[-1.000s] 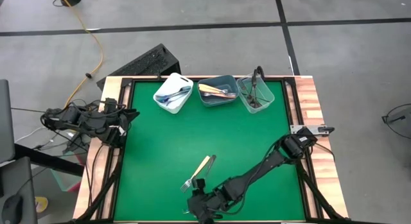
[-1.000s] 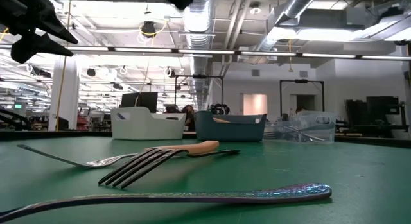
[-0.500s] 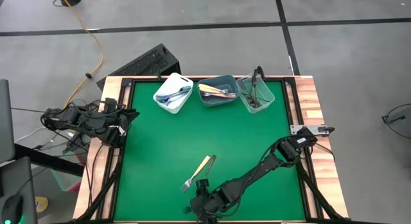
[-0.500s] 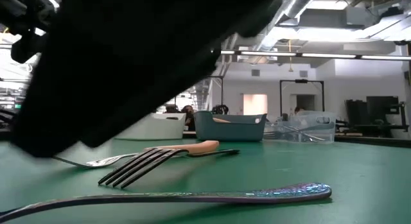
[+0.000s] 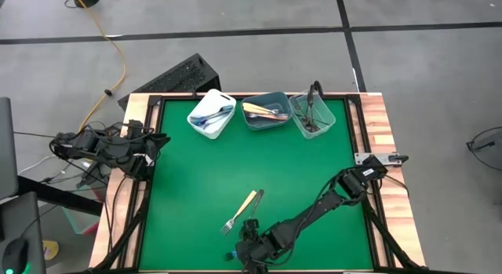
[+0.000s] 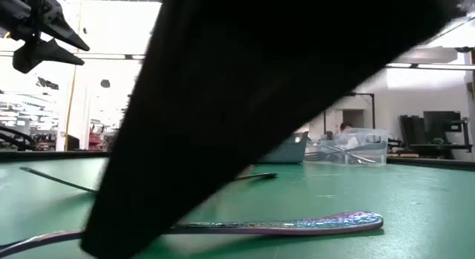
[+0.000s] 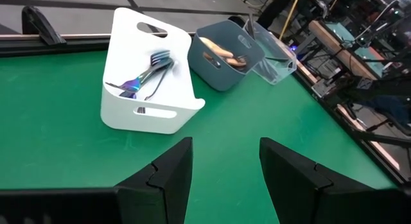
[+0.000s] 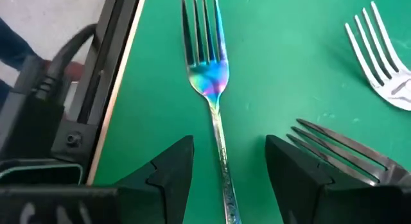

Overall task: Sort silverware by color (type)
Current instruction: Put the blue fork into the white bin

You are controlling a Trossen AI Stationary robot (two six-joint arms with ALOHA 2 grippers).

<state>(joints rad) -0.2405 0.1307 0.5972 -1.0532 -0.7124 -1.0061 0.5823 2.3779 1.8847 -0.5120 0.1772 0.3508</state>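
Observation:
An iridescent blue fork [image 8: 212, 83] lies flat on the green mat near the table's near edge, and its handle [image 6: 297, 225] shows in the low view. My right gripper [image 8: 228, 153] hangs low over it, open. One finger stands on each side of the handle, and I see no touch. A dark fork [image 8: 340, 150] and a silver-headed fork with an orange handle [image 5: 245, 205] lie just beside it. My left gripper [image 7: 225, 172] waits open, raised at the table's left edge.
Three bins stand in a row at the far edge: white [image 5: 212, 113] with bluish forks, grey-blue [image 5: 264, 111] with orange-handled pieces, clear [image 5: 311, 113] with dark ones. The table's black frame rail [image 8: 109, 102] runs close beside the iridescent fork. The mat's middle is bare.
My right gripper has sunk toward the mat at the near edge and tipped further down, still open. Its dark arm now fills most of the low view and hides the two forks behind it. The forks have not moved.

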